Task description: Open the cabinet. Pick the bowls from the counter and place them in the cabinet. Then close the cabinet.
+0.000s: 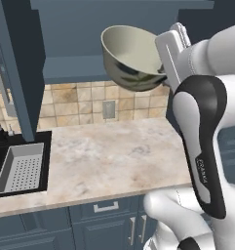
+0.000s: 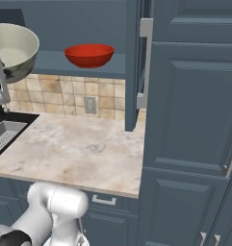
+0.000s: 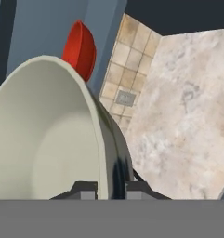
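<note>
The rigid, glossy and probably slippery cream-white bowl point(image 1: 131, 56) is pinched at its thin rim by the nearly closed gripper point(image 3: 111, 186), a hold judged secure only there.

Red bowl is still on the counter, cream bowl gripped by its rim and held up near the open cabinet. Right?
Not quite. The red bowl already sits on the cabinet shelf, not on the counter; the right base view shows it. The rest holds: the gripper is shut on the rim of the cream bowl, held up by the open cabinet.
</note>
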Tool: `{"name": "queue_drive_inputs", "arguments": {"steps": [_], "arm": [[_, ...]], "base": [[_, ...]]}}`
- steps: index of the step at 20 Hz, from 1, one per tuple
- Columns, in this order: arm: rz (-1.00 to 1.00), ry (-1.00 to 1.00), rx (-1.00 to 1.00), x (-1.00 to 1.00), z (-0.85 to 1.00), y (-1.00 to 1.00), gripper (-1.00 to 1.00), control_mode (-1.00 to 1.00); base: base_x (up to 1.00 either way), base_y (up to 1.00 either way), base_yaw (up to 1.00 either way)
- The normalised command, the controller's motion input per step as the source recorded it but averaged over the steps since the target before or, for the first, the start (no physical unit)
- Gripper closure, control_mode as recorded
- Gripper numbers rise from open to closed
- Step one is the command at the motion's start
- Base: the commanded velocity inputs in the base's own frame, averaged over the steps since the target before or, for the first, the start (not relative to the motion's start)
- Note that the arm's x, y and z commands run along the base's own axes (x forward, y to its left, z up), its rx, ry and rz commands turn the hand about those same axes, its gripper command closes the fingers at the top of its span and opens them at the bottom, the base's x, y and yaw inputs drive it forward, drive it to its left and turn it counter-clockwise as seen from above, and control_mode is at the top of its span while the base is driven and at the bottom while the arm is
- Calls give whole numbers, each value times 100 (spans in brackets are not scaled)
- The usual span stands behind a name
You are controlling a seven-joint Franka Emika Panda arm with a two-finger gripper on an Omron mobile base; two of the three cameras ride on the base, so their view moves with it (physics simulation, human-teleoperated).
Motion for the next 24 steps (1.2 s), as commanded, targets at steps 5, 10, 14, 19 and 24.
{"name": "queue_drive_inputs", "arguments": {"steps": [5,10,14,19,24], "arm": [[1,0,-4,50,0,4,100,-100],[0,-10,-5,37,0,15,100,-100],[0,-9,-1,40,-1,16,100,-100],[0,-4,0,44,-3,7,100,-100],[1,0,0,45,-2,4,100,-100]], "base": [[0,0,0],[0,0,0],[0,0,0],[0,0,0],[0,0,0]]}}
